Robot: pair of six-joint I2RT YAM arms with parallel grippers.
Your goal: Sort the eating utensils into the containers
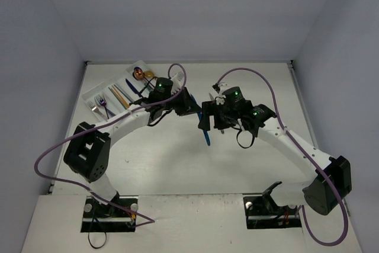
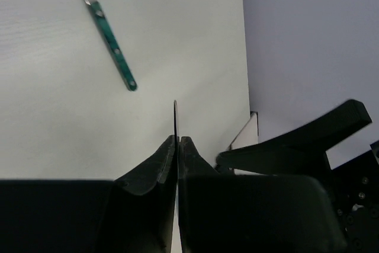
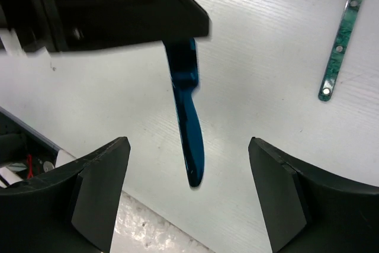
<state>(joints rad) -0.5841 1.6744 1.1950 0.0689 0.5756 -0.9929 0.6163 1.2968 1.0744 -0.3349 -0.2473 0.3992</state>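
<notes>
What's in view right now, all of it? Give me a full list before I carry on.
translucent white plastic tray: one, far left of table.
utensils in the tray: several, silver, purple, gold, copper, blue; exact count unclear.
blue metal utensil: one, hanging handle down between the arms.
teal-handled knife: one, silver blade, loose on table.
white table: one.
purple cables: two, one along each arm.
left gripper: shut on the blue metal utensil's thin end.
right gripper: open, fingers either side of the blue handle, apart from it.
</notes>
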